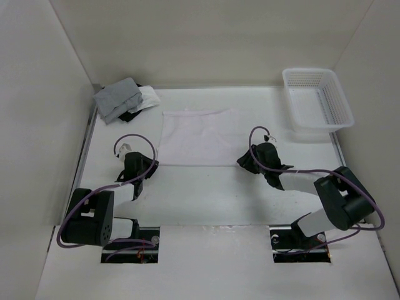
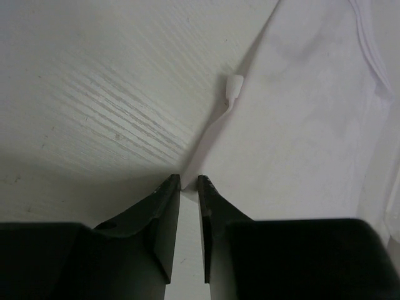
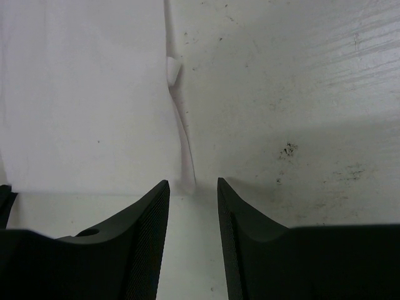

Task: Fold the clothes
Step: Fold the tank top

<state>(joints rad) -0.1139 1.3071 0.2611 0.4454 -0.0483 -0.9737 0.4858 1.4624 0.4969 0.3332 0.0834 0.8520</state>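
Jaws: left gripper (image 2: 189,180) narrowed at edge of thin white cloth garment (image 1: 199,137), hold unclear; right gripper (image 3: 192,183) apart, empty | Progress: garment flat, folded in half.

Most likely a robotics lab test cell: a white table (image 1: 206,200) boxed by plain white panels (image 1: 206,37) on three sides, a left arm (image 1: 90,219) and right arm (image 1: 340,200) bolted at its near edge, purple cables (image 1: 134,136) looping loose. The props are a basket (image 1: 319,100), the clothes (image 1: 197,137) and a grey heap (image 1: 119,99); the tabletop is scuffed and speckled.
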